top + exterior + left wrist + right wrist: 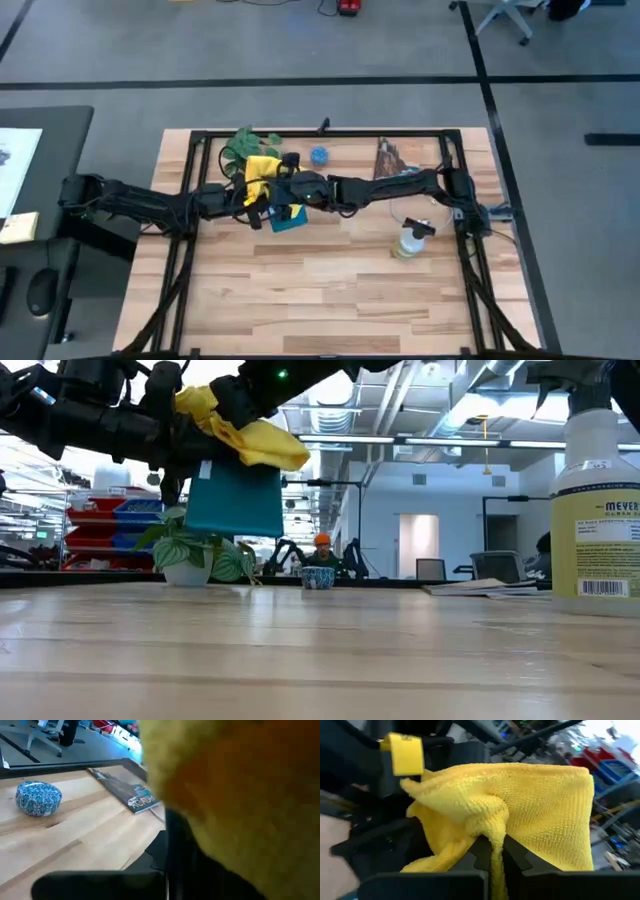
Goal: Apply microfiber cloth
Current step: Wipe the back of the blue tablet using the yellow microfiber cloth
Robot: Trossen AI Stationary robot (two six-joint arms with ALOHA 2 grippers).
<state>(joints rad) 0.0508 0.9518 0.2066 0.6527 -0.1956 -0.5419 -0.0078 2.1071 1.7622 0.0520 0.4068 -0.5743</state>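
Yellow cloth (520, 810): bunched, held in the air above the table (330, 290), draped over the top of the tablet (235, 500).
Right hand (492, 852): clenched on a fold of the cloth, beside the tablet.
Left hand (258, 205): at the tablet, under the cloth; cannot tell its fingers' state.
Tablet: teal, upright, lifted clear of the table, in front of the plant (190, 555).
Spray bottle (410, 240): standing well apart from the tablet.
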